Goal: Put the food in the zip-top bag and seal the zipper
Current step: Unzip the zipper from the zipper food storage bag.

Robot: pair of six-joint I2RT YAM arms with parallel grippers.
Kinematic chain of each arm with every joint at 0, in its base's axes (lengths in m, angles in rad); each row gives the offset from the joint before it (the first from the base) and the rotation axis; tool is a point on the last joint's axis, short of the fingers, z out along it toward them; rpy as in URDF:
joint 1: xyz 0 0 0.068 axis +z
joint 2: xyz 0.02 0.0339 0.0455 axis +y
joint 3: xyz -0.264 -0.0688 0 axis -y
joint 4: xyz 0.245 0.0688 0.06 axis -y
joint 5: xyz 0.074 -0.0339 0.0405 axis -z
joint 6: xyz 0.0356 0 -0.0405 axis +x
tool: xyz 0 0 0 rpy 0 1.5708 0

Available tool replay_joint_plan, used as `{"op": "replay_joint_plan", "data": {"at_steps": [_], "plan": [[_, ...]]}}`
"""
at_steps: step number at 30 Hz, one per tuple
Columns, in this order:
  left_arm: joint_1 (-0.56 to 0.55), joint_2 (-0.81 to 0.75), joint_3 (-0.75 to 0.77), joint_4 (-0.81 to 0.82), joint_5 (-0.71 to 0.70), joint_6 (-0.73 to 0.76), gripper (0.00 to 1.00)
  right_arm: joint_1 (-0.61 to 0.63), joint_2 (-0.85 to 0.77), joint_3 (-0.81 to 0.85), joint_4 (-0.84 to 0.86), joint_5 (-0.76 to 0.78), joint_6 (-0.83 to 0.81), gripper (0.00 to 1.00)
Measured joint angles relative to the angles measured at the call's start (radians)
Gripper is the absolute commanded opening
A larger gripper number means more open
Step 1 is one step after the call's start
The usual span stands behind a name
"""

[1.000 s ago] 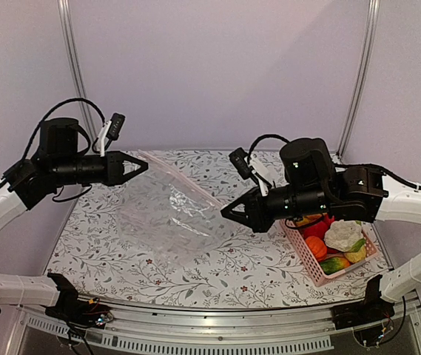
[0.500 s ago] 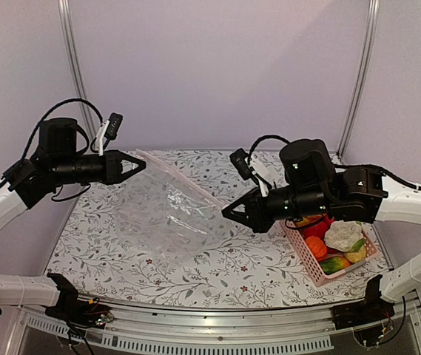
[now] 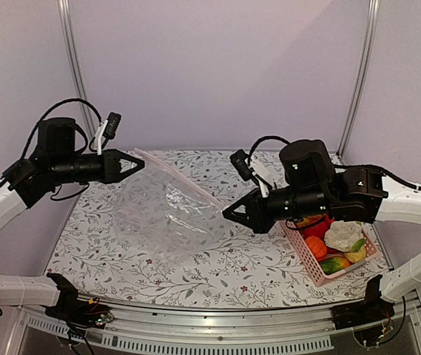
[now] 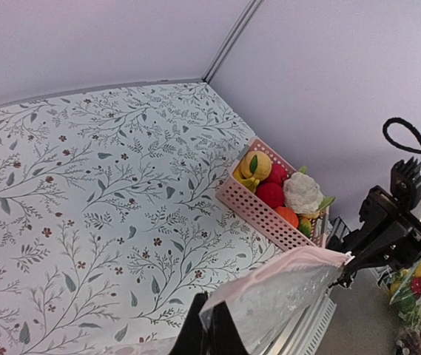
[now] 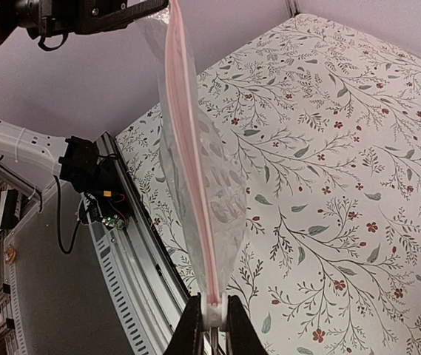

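Pale lilac walls and metal posts enclose a floral-patterned table

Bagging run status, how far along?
Done: zip-top bag lifted, stretched between left gripper and right gripper, each shut on an end of its zipper. In hand: just that hold; the bag looks empty. Left: all the food sits in the pink basket; load it, then seal.

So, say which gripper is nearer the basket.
Right. The right gripper sits close to the basket; the left gripper is well away, at the far end of the zip-top bag.
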Motion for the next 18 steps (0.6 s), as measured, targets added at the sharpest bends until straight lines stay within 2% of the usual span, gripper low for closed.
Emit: {"op": "replay_joint_plan", "data": {"at_steps": [4, 8, 12, 18], "plan": [[0.005, 0.0, 0.0, 0.002, 0.062, 0.016, 0.0, 0.0, -0.005, 0.0, -0.015, -0.001, 0.003, 0.54], [0.005, -0.01, -0.006, 0.005, 0.15, 0.04, 0.0, 0.0, -0.019, 0.0, -0.019, -0.006, 0.008, 0.79], [-0.003, -0.023, -0.022, 0.009, 0.246, 0.063, 0.0, 0.0, -0.05, 0.0, -0.025, -0.008, 0.006, 0.87], [-0.046, -0.033, -0.033, 0.011, 0.338, 0.09, 0.0, -0.001, -0.113, 0.01, -0.056, 0.015, -0.01, 0.88]]}}
